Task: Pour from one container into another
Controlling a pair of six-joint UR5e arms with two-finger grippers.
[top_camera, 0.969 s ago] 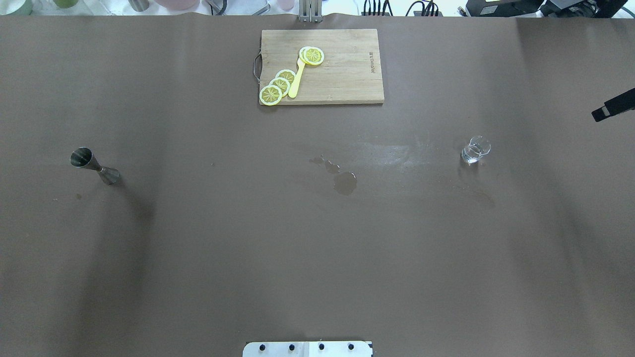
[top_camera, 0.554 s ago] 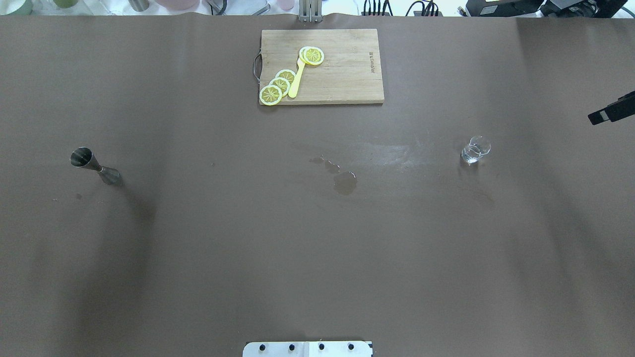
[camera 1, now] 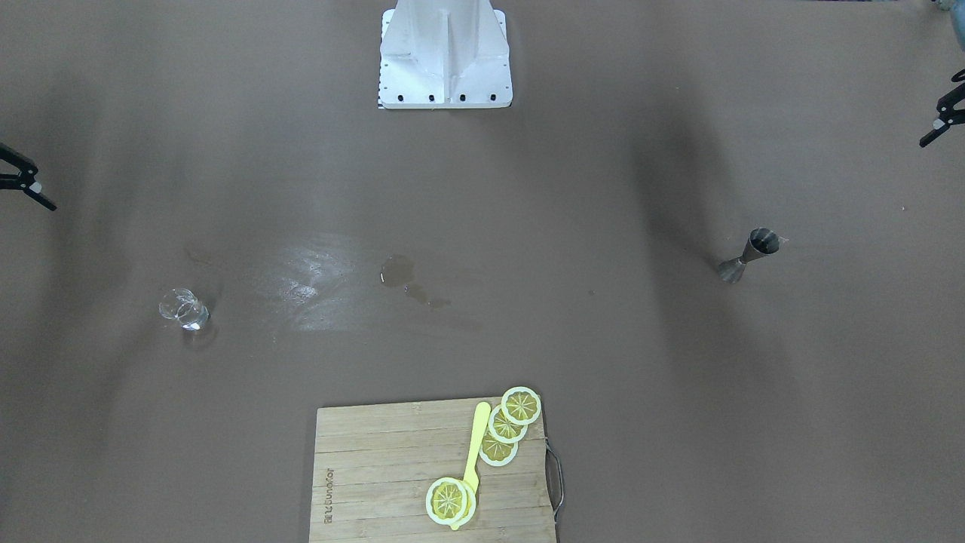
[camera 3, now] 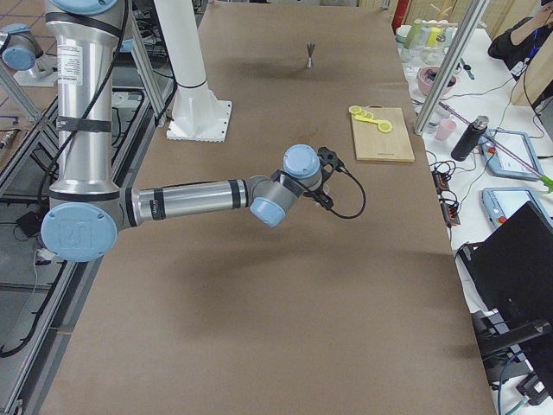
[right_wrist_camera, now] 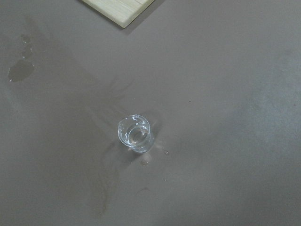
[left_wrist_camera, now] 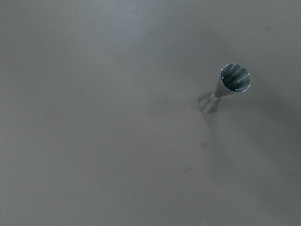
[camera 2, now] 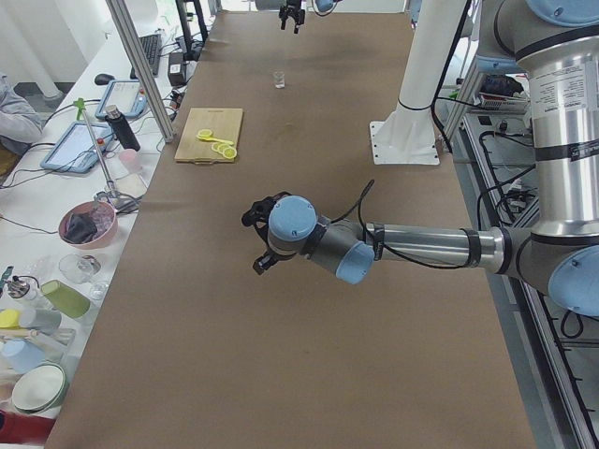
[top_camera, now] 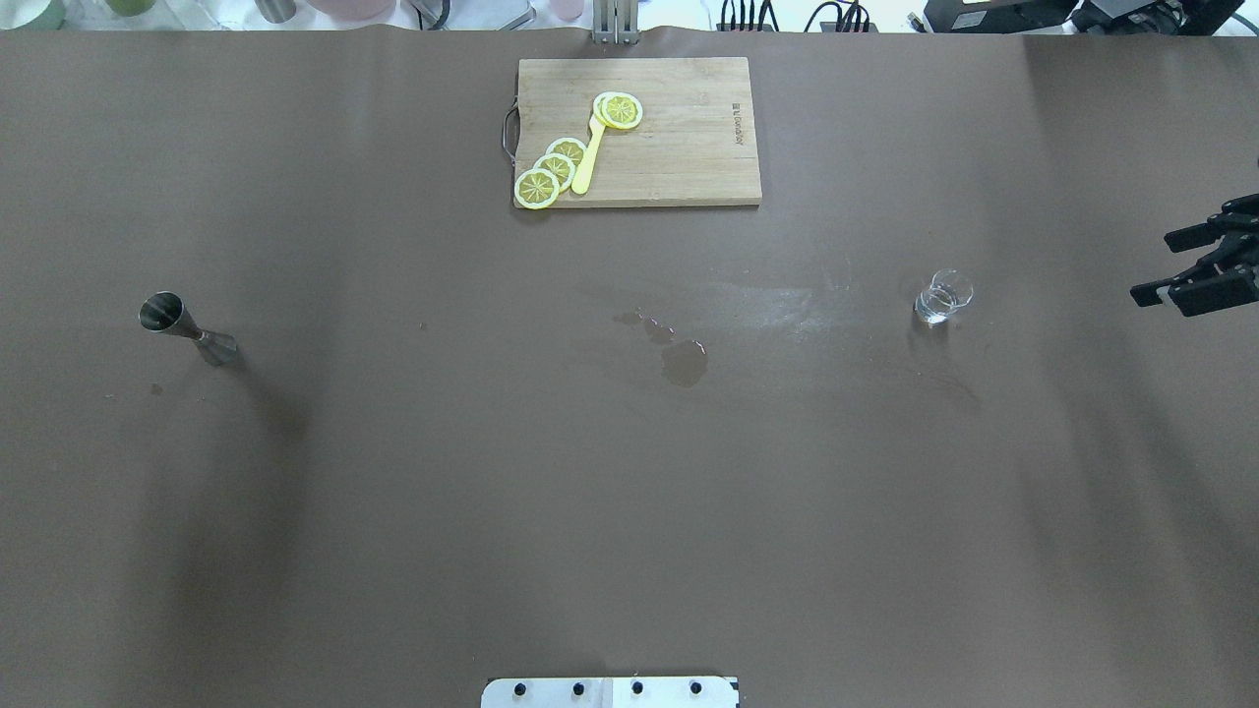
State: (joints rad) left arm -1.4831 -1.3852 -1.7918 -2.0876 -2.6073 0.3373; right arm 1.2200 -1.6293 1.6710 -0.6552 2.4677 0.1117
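You have broad bare worktop between the jigger and the glass, both upright. Right hand hangs spread and empty near the edge; left hand: you cannot tell.

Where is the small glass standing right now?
In the overhead view the glass stands alone on the table's right half, right of the wet patch.

A steel jigger is stood upright, well apart from the fingers of the left gripper. A clear glass is stood upright, apart from the fingers of the right gripper.
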